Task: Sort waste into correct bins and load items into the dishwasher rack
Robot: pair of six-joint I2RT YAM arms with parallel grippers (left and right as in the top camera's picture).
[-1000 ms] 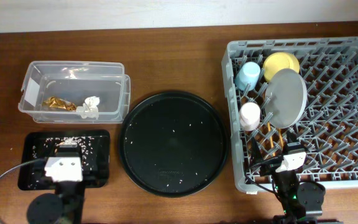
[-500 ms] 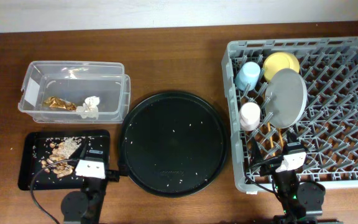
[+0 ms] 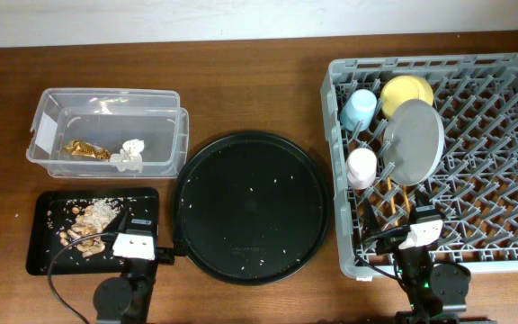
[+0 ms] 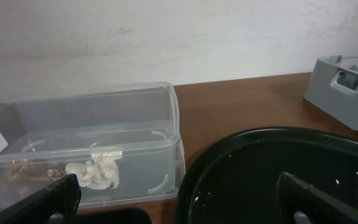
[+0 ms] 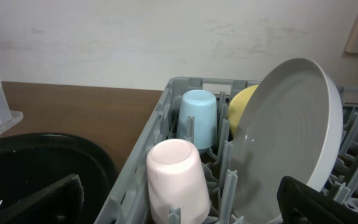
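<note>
The left claw (image 4: 179,191) was held wide open, empty. The tissue (image 4: 98,173) was seen ahead-left, inside the clear box (image 4: 138,121).

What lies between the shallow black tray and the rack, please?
The round black tray lies between the shallow tray and the rack; the overhead view shows it.

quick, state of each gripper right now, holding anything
Left gripper: open, holding nothing.
Right gripper: open, holding nothing.
</note>
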